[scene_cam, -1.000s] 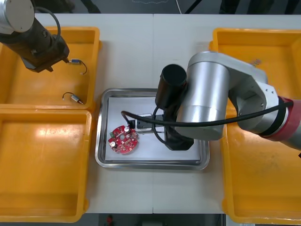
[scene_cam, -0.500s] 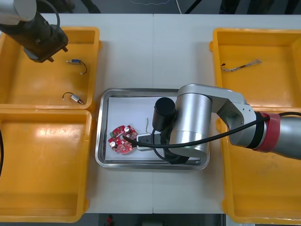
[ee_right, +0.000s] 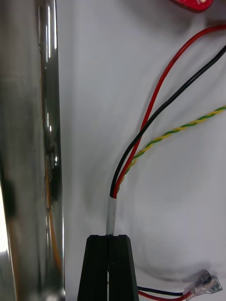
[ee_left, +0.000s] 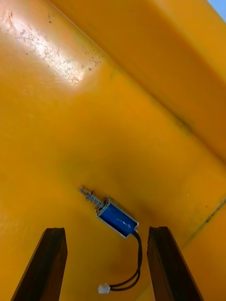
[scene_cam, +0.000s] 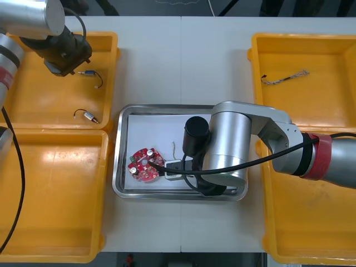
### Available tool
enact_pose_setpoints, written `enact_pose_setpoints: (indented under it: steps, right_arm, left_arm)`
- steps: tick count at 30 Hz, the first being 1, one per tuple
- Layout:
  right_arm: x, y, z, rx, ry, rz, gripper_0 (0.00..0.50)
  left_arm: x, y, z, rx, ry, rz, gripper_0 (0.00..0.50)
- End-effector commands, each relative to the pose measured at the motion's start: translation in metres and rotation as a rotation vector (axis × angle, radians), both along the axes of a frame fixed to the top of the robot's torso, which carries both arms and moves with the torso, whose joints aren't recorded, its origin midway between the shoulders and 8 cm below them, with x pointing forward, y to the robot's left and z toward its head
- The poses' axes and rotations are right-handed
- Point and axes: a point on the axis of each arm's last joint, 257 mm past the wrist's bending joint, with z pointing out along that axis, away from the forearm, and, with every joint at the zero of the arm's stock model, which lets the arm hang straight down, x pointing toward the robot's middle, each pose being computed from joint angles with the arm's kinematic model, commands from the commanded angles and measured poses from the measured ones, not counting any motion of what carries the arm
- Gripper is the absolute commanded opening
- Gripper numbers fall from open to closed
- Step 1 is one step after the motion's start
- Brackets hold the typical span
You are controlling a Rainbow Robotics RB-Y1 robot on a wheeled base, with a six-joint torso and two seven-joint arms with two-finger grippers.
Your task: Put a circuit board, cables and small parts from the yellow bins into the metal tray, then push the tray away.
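My left gripper [scene_cam: 69,60] hangs over the far left yellow bin [scene_cam: 33,94]. In the left wrist view it [ee_left: 107,230] is open, and a small blue metal part [ee_left: 115,217] with a black lead lies on the bin floor between and just beyond its fingers. That part [scene_cam: 86,73] sits right of the gripper. My right arm [scene_cam: 228,144] reaches low over the metal tray [scene_cam: 119,161]. The right gripper [ee_right: 108,236] is shut on the white sleeve of a red and black cable [ee_right: 155,113] lying on the tray's white floor beside a green-yellow twisted cable [ee_right: 179,129]. A round red circuit board [scene_cam: 146,164] lies in the tray's left part.
A second small metal part [scene_cam: 89,115] lies nearer in the same left bin. A twisted cable [scene_cam: 285,78] lies in the far right bin [scene_cam: 334,50]. The tray's shiny wall [ee_right: 37,141] runs close beside the right fingers. Both near bins look bare.
The right arm swung down to the tray's near side, uncovering the far right bin's cable. The left gripper shifted right, closer to the small blue part.
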Motion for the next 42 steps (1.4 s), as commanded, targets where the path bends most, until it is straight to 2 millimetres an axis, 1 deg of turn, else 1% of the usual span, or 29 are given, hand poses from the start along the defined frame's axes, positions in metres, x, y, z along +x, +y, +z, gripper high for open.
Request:
enact_pose_setpoints:
  steps: [1, 3, 5, 7, 8, 12, 14, 15, 17, 18, 19, 23, 24, 25, 26, 27, 28, 30, 31, 33, 34, 36, 37, 39, 40, 42]
  right_arm:
    - [0.008, -0.007, 0.009, -0.024, -0.022, 0.01, 0.403]
    - [0.007, -0.006, 0.009, -0.021, -0.021, 0.007, 0.5]
    - [0.008, -0.007, 0.01, -0.019, -0.023, 0.001, 0.5]
    - [0.009, -0.006, 0.012, -0.012, -0.023, -0.002, 0.5]
    - [0.009, -0.003, 0.015, -0.001, -0.023, -0.003, 0.5]
    - [0.009, 0.005, 0.028, 0.04, -0.017, -0.008, 0.5]
    - [0.01, 0.011, 0.041, 0.077, -0.005, -0.02, 0.5]
    - [0.01, 0.013, 0.042, 0.087, 0.002, -0.025, 0.5]
    - [0.014, 0.017, 0.06, 0.128, 0.012, -0.043, 0.5]
    - [0.014, 0.018, 0.064, 0.135, 0.017, -0.05, 0.5]
    - [0.015, 0.018, 0.072, 0.147, 0.023, -0.063, 0.5]
    - [0.015, 0.01, 0.098, 0.161, 0.047, -0.107, 0.5]
    - [0.016, 0.006, 0.105, 0.158, 0.045, -0.116, 0.5]
    - [0.017, 0.003, 0.109, 0.153, 0.04, -0.123, 0.5]
    - [0.017, -0.003, 0.117, 0.148, 0.035, -0.133, 0.5]
    - [0.018, -0.008, 0.125, 0.139, 0.026, -0.144, 0.5]
    - [0.018, -0.011, 0.129, 0.134, 0.022, -0.15, 0.5]
    - [0.021, -0.026, 0.148, 0.112, -0.014, -0.182, 0.5]
    - [0.022, -0.03, 0.152, 0.105, -0.025, -0.194, 0.5]
    - [0.032, -0.03, 0.173, 0.148, -0.086, -0.211, 0.5]
    - [0.034, -0.029, 0.178, 0.159, -0.102, -0.213, 0.5]
    - [0.044, -0.03, 0.198, 0.202, -0.155, -0.237, 0.5]
    - [0.046, -0.031, 0.202, 0.213, -0.167, -0.245, 0.5]
    - [0.056, -0.036, 0.219, 0.255, -0.203, -0.284, 0.5]
    - [0.058, -0.038, 0.223, 0.266, -0.212, -0.297, 0.5]
    - [0.066, -0.047, 0.234, 0.3, -0.233, -0.34, 0.5]
  left_arm:
    - [0.021, -0.022, 0.028, 0.051, -0.074, -0.055, 0.5]
    - [0.024, -0.021, 0.024, 0.055, -0.08, -0.05, 0.5]
    - [0.026, -0.021, 0.019, 0.067, -0.081, -0.046, 0.5]
    - [0.027, -0.02, 0.018, 0.074, -0.085, -0.045, 0.5]
    - [0.028, -0.024, 0.016, 0.072, -0.087, -0.049, 0.5]
    - [0.03, -0.026, 0.011, 0.073, -0.091, -0.053, 0.5]
    - [0.031, -0.026, 0.005, 0.084, -0.094, -0.057, 0.5]
    - [0.032, -0.025, 0.004, 0.088, -0.094, -0.057, 0.5]
    - [0.031, -0.024, -0.001, 0.1, -0.089, -0.059, 0.5]
    - [0.031, -0.023, -0.003, 0.1, -0.087, -0.06, 0.5]
    - [0.031, -0.022, -0.005, 0.102, -0.084, -0.059, 0.5]
    - [0.03, -0.022, -0.012, 0.116, -0.076, -0.065, 0.5]
    - [0.03, -0.023, -0.013, 0.12, -0.076, -0.067, 0.408]
    - [0.03, -0.022, -0.014, 0.124, -0.073, -0.068, 0.284]
    - [0.029, -0.023, -0.015, 0.126, -0.071, -0.07, 0.002]
    - [0.029, -0.023, -0.015, 0.128, -0.072, -0.073, 0.001]
    - [0.029, -0.023, -0.015, 0.125, -0.07, -0.073, 0.0]
    - [0.029, -0.024, -0.015, 0.119, -0.07, -0.073, 0.0]
    - [0.03, -0.025, -0.014, 0.117, -0.072, -0.073, 0.0]
    - [0.03, -0.021, -0.012, 0.109, -0.075, -0.066, 0.0]
    - [0.03, -0.021, -0.01, 0.105, -0.077, -0.065, 0.0]
    - [0.03, -0.015, -0.004, 0.1, -0.079, -0.058, 0.0]
    - [0.029, -0.013, -0.001, 0.097, -0.08, -0.056, 0.0]
    - [0.025, -0.006, 0.011, 0.093, -0.072, -0.045, 0.0]
    - [0.023, -0.004, 0.014, 0.092, -0.067, -0.043, 0.0]
    - [0.013, 0.006, 0.033, 0.096, -0.04, -0.047, 0.0]
